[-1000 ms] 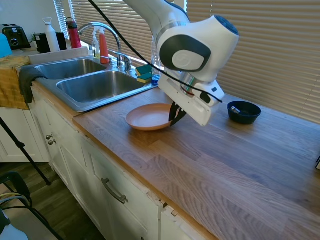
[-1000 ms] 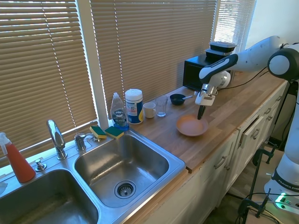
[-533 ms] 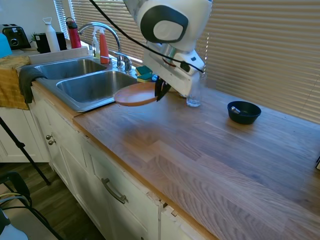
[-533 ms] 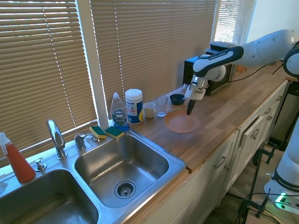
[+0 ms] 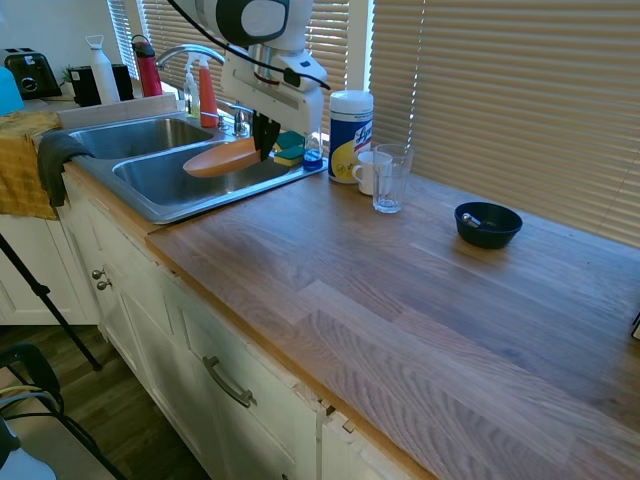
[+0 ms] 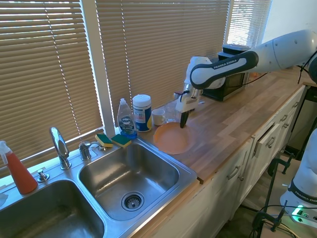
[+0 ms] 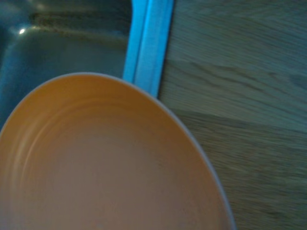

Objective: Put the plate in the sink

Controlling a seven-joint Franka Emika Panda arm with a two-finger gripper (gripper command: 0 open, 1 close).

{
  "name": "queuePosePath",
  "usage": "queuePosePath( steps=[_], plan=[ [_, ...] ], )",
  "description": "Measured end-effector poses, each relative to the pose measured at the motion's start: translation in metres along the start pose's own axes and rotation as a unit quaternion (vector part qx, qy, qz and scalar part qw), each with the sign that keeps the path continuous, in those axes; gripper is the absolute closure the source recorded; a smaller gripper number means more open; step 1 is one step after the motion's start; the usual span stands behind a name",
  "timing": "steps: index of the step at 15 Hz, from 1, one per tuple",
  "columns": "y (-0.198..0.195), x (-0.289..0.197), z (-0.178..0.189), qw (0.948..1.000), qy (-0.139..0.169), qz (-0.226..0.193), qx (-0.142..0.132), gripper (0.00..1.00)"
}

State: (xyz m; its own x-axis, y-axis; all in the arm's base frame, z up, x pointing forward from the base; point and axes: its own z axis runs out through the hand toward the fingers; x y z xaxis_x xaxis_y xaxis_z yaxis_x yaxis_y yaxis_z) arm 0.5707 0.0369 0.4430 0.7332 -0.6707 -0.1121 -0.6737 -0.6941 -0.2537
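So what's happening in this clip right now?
The white arm's gripper is shut on the rim of the round peach-orange plate, holding it in the air over the edge of the stainless steel double-basin sink, at the wooden counter end. The plate is not yet set down in a basin.

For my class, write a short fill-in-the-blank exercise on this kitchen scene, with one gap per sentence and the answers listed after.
1. The gripper holds the peach-orange plate by its ____.
2. The plate hangs over the edge of the steel ____.
3. The small dark bowl rests on the wooden ____.
4. Two green and yellow ____ lie behind the basin.

Answers: rim; sink; countertop; sponges
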Motion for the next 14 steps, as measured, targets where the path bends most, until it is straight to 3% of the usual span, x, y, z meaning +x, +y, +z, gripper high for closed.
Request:
queuePosePath(
  steps=[6, 9, 14],
  plan=[
    [-0.107, -0.046, 0.05, 0.9995, 0.025, -0.01, -0.017, 1.0],
    [-0.109, -0.041, 0.056, 0.9996, 0.026, -0.012, -0.006, 1.0],
    [-0.148, -0.05, 0.117, 0.9993, 0.002, -0.034, 0.018, 1.0]
  ],
)
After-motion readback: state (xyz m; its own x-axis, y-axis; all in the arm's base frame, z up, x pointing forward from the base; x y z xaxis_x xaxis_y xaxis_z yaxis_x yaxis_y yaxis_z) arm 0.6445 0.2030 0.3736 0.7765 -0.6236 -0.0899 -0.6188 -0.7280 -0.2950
